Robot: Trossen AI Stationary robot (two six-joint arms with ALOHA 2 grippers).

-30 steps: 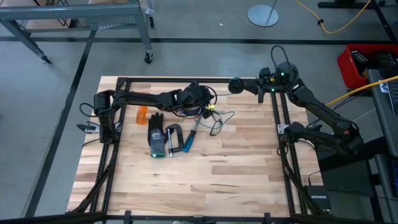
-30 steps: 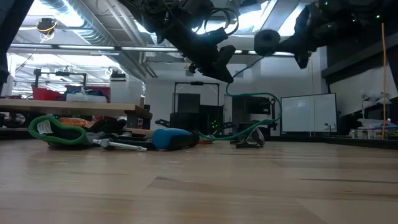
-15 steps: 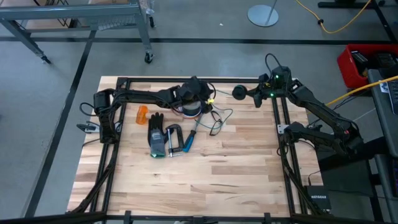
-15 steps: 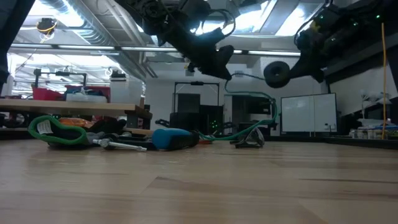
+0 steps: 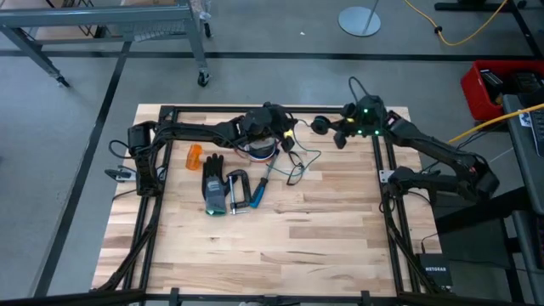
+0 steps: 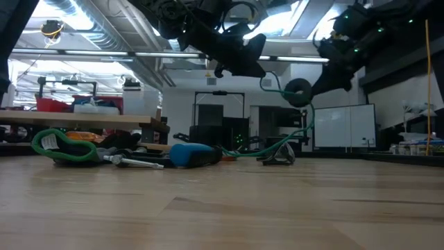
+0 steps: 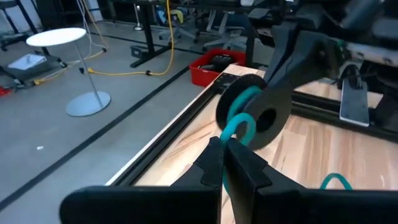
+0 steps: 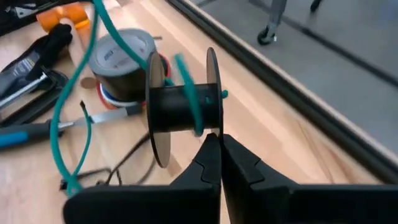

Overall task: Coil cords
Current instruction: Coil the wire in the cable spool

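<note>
Left gripper [image 5: 285,136]: in the upper centre of the high view, raised above the table [image 5: 323,229]. Its fingers [image 7: 211,163] are pressed together on the teal-green cord [image 7: 239,124]; in the left wrist view the cord emerges from between the fingertips and loops upward in front of a black spool [image 7: 261,112].

Right gripper [image 5: 337,134]: to the right of the left gripper in the high view, near the table's upper edge, also raised. Its fingers [image 8: 208,163] are pressed together at the spool's rim. In the right wrist view the spool [image 8: 183,112] lies with its axis crosswise, with turns of the teal-green cord [image 8: 194,102] around its core.

Teal-green cord routing: from the spool, the cord [image 6: 300,132] hangs down in the right-centre of the low view and meets the table near a small dark object [image 6: 277,158]. In the high view its slack [image 5: 302,161] lies on the table just below the grippers.

Glasses: a pair of black-framed glasses lies by the teal-green slack at centre.

Other items, left-centre of the high view: a grey tape roll [image 5: 259,149], a blue-handled screwdriver [image 5: 259,189], a black glove [image 5: 214,183], a clamp [image 5: 236,191] and an orange object [image 5: 195,155].
</note>
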